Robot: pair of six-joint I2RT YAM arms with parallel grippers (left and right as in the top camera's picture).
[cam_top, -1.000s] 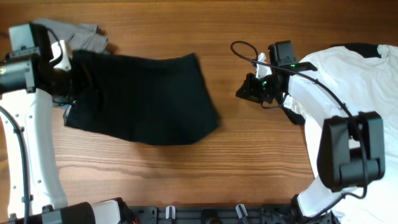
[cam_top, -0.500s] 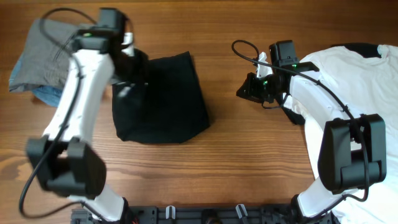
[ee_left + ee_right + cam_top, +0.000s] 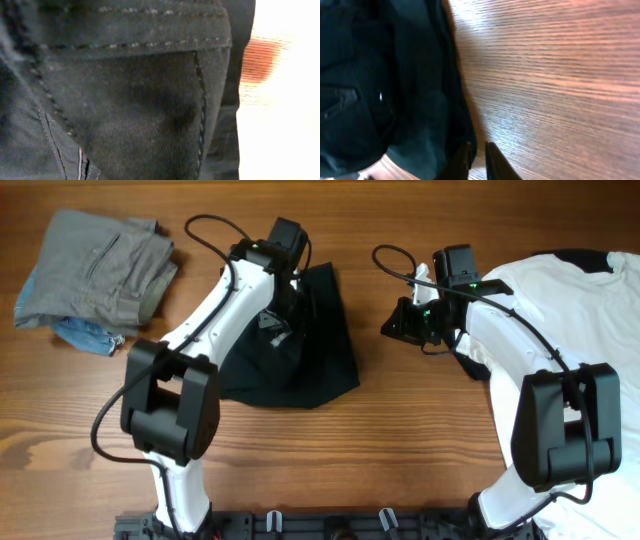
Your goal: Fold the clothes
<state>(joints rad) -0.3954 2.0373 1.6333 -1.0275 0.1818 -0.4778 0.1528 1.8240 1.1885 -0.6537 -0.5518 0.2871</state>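
Note:
The black shorts (image 3: 310,355) lie bunched on the wooden table at centre left, with one side doubled over the other. My left gripper (image 3: 275,308) sits on top of them near their upper edge. The left wrist view is filled with black cloth and seams (image 3: 130,100), and the fingers are hidden. The cloth has followed this gripper, so it is shut on the shorts. My right gripper (image 3: 392,328) hovers over bare wood to the right of the shorts, apart from them. Its fingers (image 3: 476,159) are almost together with nothing between them, beside the shorts' edge (image 3: 395,100).
Grey folded trousers (image 3: 100,265) with a blue cloth (image 3: 85,335) lie at the far left. A large white T-shirt (image 3: 565,290) lies at the right under my right arm. Bare wood (image 3: 400,440) runs along the front.
My left gripper has swept from the far left to the right, carrying the shorts' left side over the rest, and the shorts are now narrower. The right arm has not moved.

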